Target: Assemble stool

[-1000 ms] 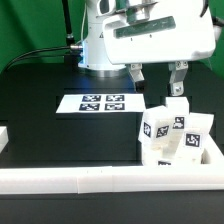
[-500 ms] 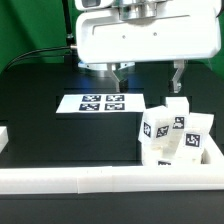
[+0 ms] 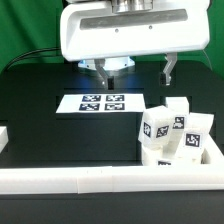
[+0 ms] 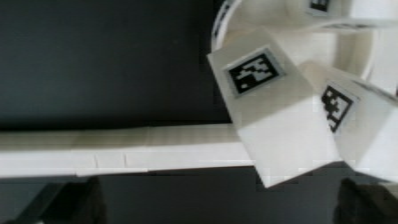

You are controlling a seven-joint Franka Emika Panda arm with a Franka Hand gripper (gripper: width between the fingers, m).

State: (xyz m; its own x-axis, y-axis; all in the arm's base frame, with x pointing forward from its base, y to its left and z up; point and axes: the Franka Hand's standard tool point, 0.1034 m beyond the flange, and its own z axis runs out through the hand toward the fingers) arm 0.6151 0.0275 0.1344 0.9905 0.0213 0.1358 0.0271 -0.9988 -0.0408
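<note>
Several white blocky stool legs (image 3: 172, 128) with black-and-white tags stand bunched together at the exterior view's front right, against the border rails. My gripper (image 3: 139, 70) hangs open and empty above and behind them, touching nothing. In the wrist view two tagged legs (image 4: 270, 90) lie beyond the dark fingertips (image 4: 43, 202) of my gripper (image 4: 214, 208), with nothing between the jaws. I cannot make out the round disc seat; it may be hidden under the legs.
The marker board (image 3: 103, 103) lies flat on the black table behind the legs. A long white border rail (image 3: 90, 180) runs along the front, also in the wrist view (image 4: 107, 150). Another rail piece (image 3: 3, 138) sits at the left.
The gripper has risen and shifted toward the exterior view's left, away from the legs. It stays open and empty. The legs have not moved.
</note>
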